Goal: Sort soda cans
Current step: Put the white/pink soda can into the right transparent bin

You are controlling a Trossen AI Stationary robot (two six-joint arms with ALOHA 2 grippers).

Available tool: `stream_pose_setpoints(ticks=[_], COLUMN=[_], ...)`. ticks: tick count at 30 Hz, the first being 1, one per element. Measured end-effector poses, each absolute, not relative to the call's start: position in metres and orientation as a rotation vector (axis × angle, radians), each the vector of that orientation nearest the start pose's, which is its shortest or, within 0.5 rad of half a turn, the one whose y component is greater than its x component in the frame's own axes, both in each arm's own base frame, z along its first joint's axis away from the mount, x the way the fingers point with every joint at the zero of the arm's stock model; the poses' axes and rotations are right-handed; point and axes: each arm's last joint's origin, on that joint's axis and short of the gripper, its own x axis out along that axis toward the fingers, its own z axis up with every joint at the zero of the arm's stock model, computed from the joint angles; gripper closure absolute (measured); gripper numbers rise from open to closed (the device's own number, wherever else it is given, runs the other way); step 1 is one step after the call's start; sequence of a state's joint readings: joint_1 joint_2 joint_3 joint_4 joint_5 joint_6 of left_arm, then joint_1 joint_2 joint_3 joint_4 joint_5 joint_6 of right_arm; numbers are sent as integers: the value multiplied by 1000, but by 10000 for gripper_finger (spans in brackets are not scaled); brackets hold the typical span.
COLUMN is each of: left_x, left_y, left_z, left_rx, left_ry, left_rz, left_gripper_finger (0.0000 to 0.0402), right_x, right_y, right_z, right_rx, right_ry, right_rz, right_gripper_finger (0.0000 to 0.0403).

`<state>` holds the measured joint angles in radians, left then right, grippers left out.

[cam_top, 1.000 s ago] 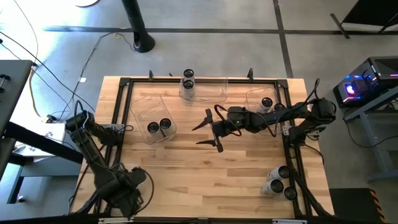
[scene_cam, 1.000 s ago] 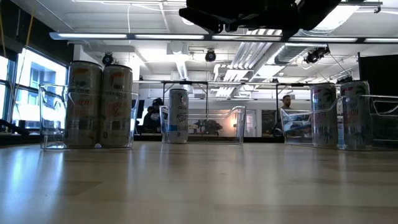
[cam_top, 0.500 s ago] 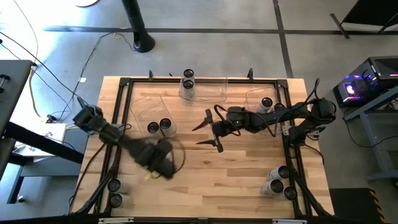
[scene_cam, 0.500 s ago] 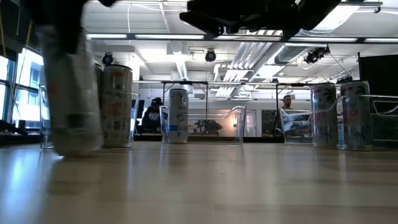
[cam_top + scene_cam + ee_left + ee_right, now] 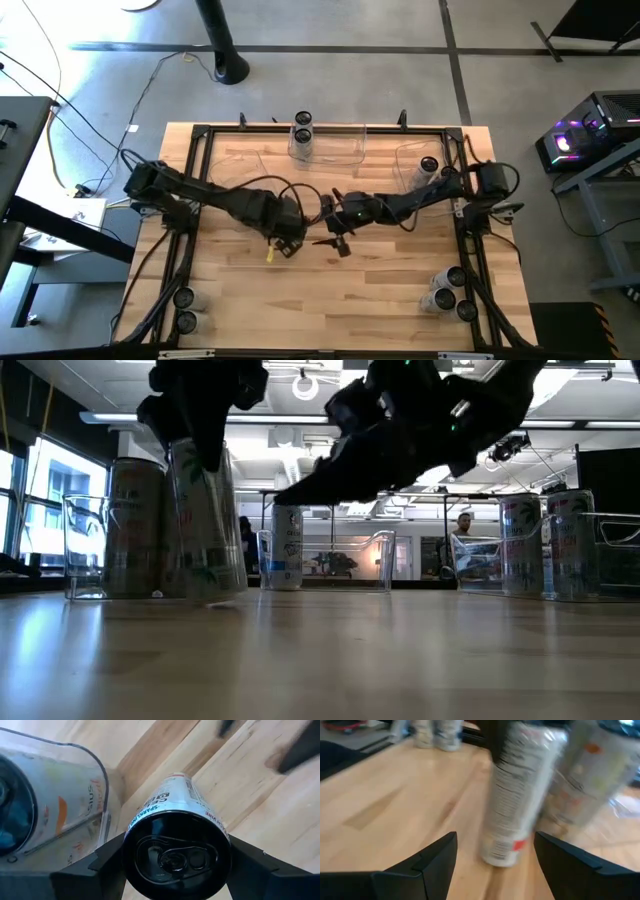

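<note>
My left gripper (image 5: 285, 235) is shut on a soda can (image 5: 176, 820) with a dark top and white printed sides, near the middle of the table, beside the left clear bin (image 5: 235, 172). That bin holds cans (image 5: 135, 525). My right gripper (image 5: 331, 222) stands open just right of the held can, fingers pointing at it (image 5: 520, 795) without touching. More soda cans stand in the far bin (image 5: 302, 128), in the right bin (image 5: 430, 165), and loose at the near right (image 5: 448, 290) and near left (image 5: 185, 310). My left gripper pinches the can's side wall just under its top rim (image 5: 127, 842) between its two fingers. The fingers come from above, pointing down. The can hangs below them a little tilted, its bottom (image 5: 215, 598) low over the table; whether it touches the wood I cannot tell.
Black frame rails (image 5: 462, 250) run along the table's sides. The far bin (image 5: 335, 145) and right bin (image 5: 415, 160) stand along the far edge. Bare wood (image 5: 330, 300) lies toward the near edge, between the two loose can groups.
My left gripper has swung from the near left corner toward the middle of the table, carrying the can upright to beside the left bin. My right gripper has sunk toward the table, tipped forward, and shifted a little left toward the can.
</note>
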<state>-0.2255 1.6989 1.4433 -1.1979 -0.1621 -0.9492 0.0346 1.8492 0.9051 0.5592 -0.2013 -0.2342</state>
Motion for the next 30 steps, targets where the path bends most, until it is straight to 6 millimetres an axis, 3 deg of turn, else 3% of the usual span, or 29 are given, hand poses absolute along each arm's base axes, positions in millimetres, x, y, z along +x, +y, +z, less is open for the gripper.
stream_pose_setpoints(ticks=[7,18,30], left_x=[315,316,319], left_y=[-54,-52,-57], left_z=[266,266,267], left_rx=[-506,-504,-455], left_ry=[1290,1283,1246], left_rz=[604,595,552], left_gripper_finger=[137,134,133], right_x=[385,405,410], right_y=[18,17,13], right_z=[140,119,118], right_rx=[-159,-116,-123], right_ry=[260,212,258], right_rz=[231,218,129], right_gripper_finger=[144,144,144])
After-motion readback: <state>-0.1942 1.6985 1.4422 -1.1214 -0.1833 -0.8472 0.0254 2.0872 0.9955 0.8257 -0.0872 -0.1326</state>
